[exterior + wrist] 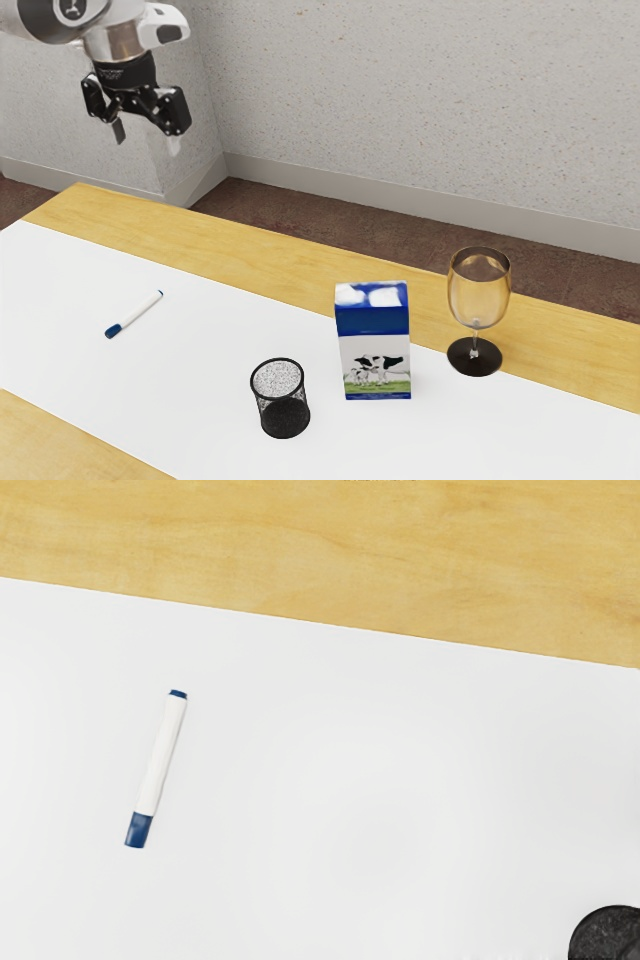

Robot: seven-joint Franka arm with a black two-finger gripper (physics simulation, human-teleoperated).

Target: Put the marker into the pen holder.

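Open and empty at the gripper [147,138]. Reach well down to the blue-capped marker [137,312], aslant on the white runner [60,300], cap [113,331] toward the exterior view's left; close across the barrel [162,755].

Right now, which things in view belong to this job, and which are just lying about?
For the job:
- marker, lying flat
- holder, upright
- tool, open

Just lying about:
- carton
- glass
- white strip, under marker and holder
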